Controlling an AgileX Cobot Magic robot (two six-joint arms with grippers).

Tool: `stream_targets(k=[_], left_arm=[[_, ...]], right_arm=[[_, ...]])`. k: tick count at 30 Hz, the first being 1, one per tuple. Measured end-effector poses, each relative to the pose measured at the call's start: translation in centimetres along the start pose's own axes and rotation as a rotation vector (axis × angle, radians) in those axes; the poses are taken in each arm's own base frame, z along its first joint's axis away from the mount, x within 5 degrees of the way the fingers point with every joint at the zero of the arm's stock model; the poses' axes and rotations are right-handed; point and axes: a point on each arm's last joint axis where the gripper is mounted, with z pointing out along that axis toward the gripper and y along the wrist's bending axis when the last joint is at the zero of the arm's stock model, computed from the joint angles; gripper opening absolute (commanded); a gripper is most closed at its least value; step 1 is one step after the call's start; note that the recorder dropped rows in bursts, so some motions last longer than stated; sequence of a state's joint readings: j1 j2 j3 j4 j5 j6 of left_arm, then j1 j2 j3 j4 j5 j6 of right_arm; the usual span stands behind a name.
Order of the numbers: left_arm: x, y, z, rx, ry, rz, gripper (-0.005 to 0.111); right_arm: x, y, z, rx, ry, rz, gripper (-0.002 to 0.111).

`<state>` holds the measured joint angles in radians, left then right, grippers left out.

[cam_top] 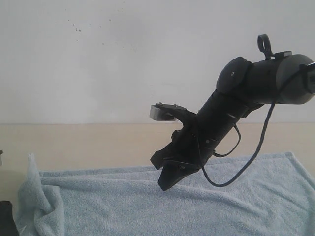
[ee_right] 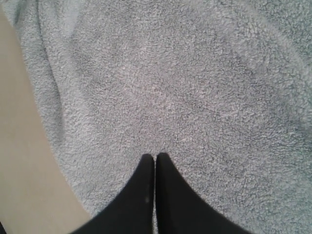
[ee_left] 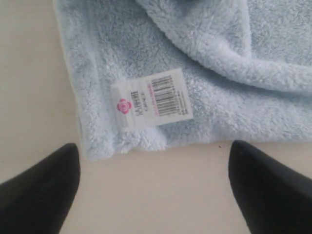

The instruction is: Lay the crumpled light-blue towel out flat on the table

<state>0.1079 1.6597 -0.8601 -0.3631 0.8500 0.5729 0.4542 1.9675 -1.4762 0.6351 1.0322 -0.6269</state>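
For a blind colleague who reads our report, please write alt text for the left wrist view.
A corner of the pale blue towel, with its white barcode tag facing up, lies on the beige table. The left gripper is open, its two black fingertips spread wide over bare table just off that corner.

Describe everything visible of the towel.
The towel is pale blue fluffy terry with hemmed edges, lying mostly spread but rippled on the table; its left end in the exterior view bunches upward. One corner bears a white tag with barcode and pink flower, a fold rolled beside it. The open left gripper hangs by that corner; the shut right gripper hangs over it.
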Motion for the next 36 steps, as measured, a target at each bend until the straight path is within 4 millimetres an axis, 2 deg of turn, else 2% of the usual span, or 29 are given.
stream_targets(k=[7, 9, 20, 23, 25, 30, 32, 36], left_arm=[[0.5, 0.8, 1.5, -0.088, -0.096, 0.047, 0.077], [0.4, 0.9, 1.9, -0.093, -0.102, 0.051, 0.072], [0.1, 0.6, 3.4, 0.01, -0.095, 0.054, 0.005], [0.2, 0.3, 3.3, 0.043, -0.072, 0.041, 0.004], [-0.2, 0.0, 2.5, 0.065, -0.072, 0.014, 0.004], [-1.7, -1.2, -1.1, 0.134, -0.078, -0.1, 0.004], [-1.8, -1.5, -1.9, 0.166, -0.051, -0.135, 0.004], [-1.3, -2.2, -2.1, 0.241, 0.053, -0.213, 0.004]], right_arm=[[0.0, 0.0, 0.0, -0.001, -0.001, 0.001, 0.0], [0.0, 0.0, 0.0, -0.001, -0.001, 0.001, 0.0], [0.0, 0.0, 0.0, -0.004, -0.003, 0.003, 0.0], [0.0, 0.0, 0.0, -0.004, -0.003, 0.003, 0.0], [0.0, 0.0, 0.0, -0.004, -0.003, 0.003, 0.0], [0.0, 0.0, 0.0, -0.005, -0.004, 0.004, 0.0], [0.0, 0.0, 0.0, -0.005, -0.004, 0.004, 0.0], [0.0, 0.0, 0.0, -0.004, -0.005, 0.004, 0.0]])
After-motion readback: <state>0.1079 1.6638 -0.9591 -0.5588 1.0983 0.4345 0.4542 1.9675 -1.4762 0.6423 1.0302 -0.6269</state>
